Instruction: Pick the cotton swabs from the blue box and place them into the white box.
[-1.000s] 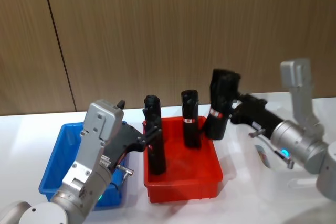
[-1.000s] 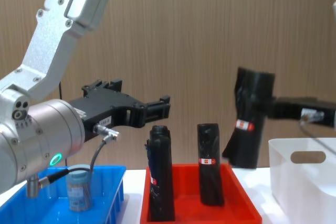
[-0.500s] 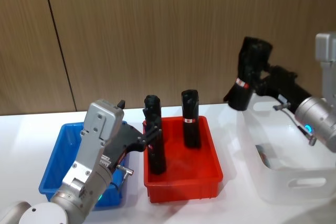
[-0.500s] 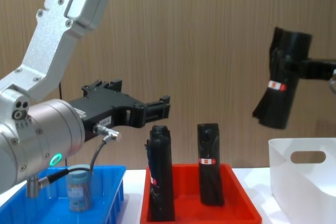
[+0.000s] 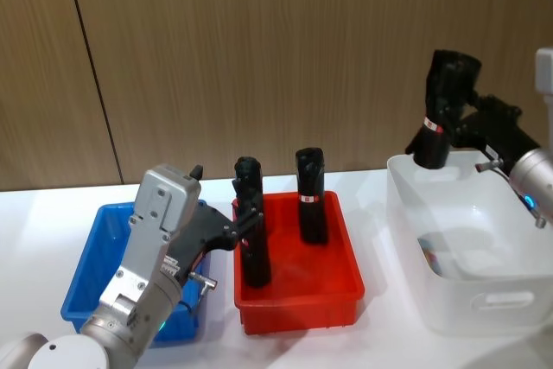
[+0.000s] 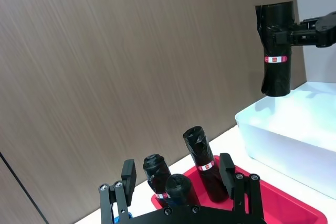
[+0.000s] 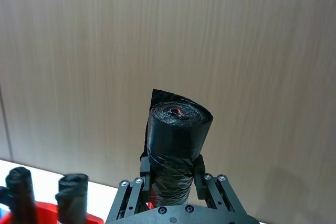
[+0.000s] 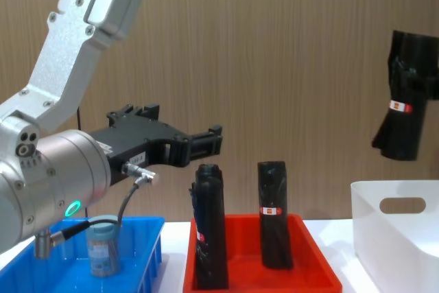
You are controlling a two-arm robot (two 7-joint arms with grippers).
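Wood-panelled wall behind. Right pincer (image 7: 173, 182), clamping a black roll (image 5: 441, 110), swung above white box (image 5: 471, 300); left pincer (image 8: 206, 143) spread, swab jar (image 8: 103, 246) below in blue box (image 5: 86, 283), untouched.

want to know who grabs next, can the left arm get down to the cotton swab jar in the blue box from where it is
Probably yes. The left gripper hangs open above the red box's left edge, and the cotton swab jar stands upright in the blue box with its lid uncovered. The arm's own cable hangs close beside the jar and might brush it.
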